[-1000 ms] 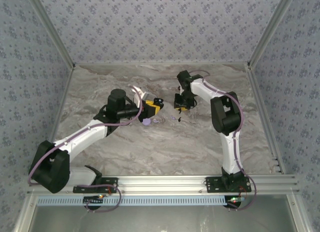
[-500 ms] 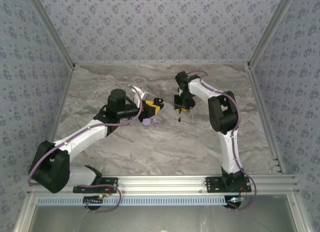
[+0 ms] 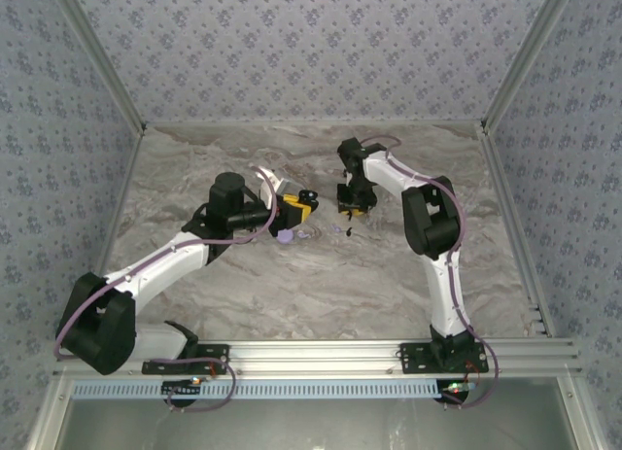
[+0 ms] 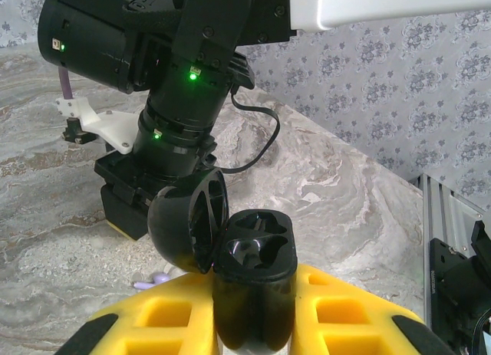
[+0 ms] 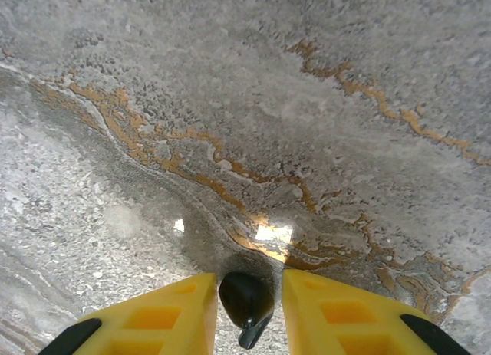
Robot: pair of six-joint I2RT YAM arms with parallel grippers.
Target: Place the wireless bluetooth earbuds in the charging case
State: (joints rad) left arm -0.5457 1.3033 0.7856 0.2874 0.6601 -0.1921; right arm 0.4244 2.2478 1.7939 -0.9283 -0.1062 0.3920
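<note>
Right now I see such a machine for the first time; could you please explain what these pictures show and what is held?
This is a robot: a left arm and a right arm, bolted to a marble table. The wide picture comes from a fixed camera above and behind them; the other two come from a camera on each wrist. The left hand is closed on a black charging case, its lid open, both pockets empty. The right hand is open around one small black earbud on the table. A small lavender object lies near the left hand; what it is I cannot tell.
</note>
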